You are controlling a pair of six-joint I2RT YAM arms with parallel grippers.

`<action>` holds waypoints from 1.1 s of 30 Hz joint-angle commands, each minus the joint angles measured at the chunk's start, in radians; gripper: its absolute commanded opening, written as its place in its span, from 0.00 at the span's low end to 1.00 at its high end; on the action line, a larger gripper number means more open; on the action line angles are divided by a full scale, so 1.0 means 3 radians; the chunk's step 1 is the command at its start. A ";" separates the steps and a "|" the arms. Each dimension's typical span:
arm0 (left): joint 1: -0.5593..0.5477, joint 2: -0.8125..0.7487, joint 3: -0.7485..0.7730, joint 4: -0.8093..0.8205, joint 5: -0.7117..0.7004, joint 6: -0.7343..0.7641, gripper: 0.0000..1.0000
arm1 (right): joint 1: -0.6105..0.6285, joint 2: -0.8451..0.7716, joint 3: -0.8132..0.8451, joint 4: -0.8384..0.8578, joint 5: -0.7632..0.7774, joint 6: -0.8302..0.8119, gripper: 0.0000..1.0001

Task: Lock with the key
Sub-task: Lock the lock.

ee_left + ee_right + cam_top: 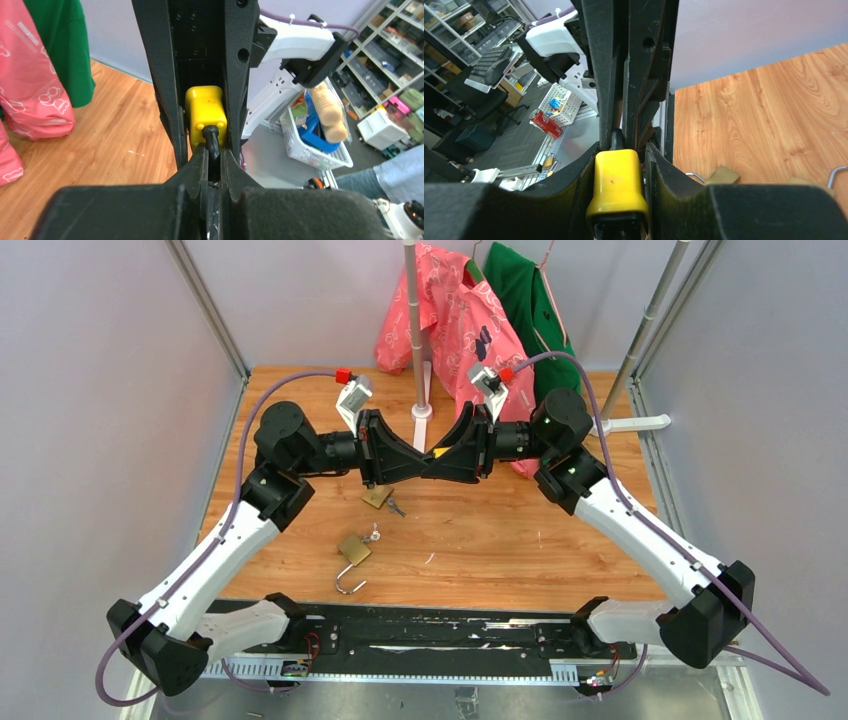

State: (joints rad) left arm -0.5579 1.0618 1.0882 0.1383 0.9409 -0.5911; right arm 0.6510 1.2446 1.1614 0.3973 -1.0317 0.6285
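A yellow padlock (440, 452) hangs in mid-air between my two grippers, which meet tip to tip above the middle of the table. My right gripper (620, 162) is shut on the lock's yellow body (618, 182), one finger on each side. A black stem (211, 141) sticks out of the lock's end (205, 110); it looks like the key's head. My left gripper (214, 152) is shut on that black piece. In the top view the left gripper (424, 466) and the right gripper (447, 462) hide nearly all of the lock.
On the wooden table (560, 540) below lie a brass padlock (377, 496) with silver keys (396, 507), and a second brass padlock (353, 549) with its shackle open. A pole stand (415, 340), a pink garment (455, 310) and a green one (525, 300) stand behind.
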 commanded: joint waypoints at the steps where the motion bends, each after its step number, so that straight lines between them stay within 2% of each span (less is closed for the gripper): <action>1: -0.0395 0.0294 -0.0013 0.0143 0.0101 -0.0060 0.00 | 0.0308 0.0304 0.0124 0.0145 0.0326 -0.0036 0.00; 10: -0.0384 0.0240 -0.0066 0.0184 0.0014 -0.0067 0.00 | 0.0300 0.0270 0.0060 0.0198 0.0329 0.0027 0.00; 20: -0.0160 0.0102 -0.0243 0.0502 -0.0040 -0.0296 0.00 | 0.0263 0.0248 0.0168 -0.0138 0.0328 0.0005 0.00; 21: -0.0145 0.0090 -0.0253 0.0516 -0.0046 -0.0302 0.00 | 0.0264 0.0238 0.0165 -0.0174 0.0358 -0.0002 0.07; 23: -0.0114 0.0077 -0.0256 0.0533 -0.0057 -0.0317 0.00 | 0.0261 0.0217 0.0155 -0.0202 0.0372 -0.0005 0.37; 24: -0.0099 0.0069 -0.0254 0.0548 -0.0049 -0.0326 0.00 | 0.0260 0.0207 0.0149 -0.0220 0.0387 -0.0008 0.46; 25: -0.0087 0.0067 -0.0253 0.0551 -0.0044 -0.0330 0.00 | 0.0258 0.0196 0.0144 -0.0245 0.0399 -0.0018 0.67; 26: -0.0074 0.0066 -0.0253 0.0558 -0.0033 -0.0331 0.00 | 0.0254 0.0180 0.0150 -0.0285 0.0419 -0.0036 0.76; 33: 0.0027 0.0053 -0.0239 0.0579 0.0091 -0.0345 0.00 | 0.0074 0.0015 0.0089 -0.0363 0.0469 -0.0003 0.84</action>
State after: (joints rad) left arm -0.5308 1.0645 1.0145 0.2237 0.9043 -0.6701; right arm 0.6552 1.2560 1.1812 0.2672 -0.9241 0.6308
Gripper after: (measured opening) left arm 0.067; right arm 0.827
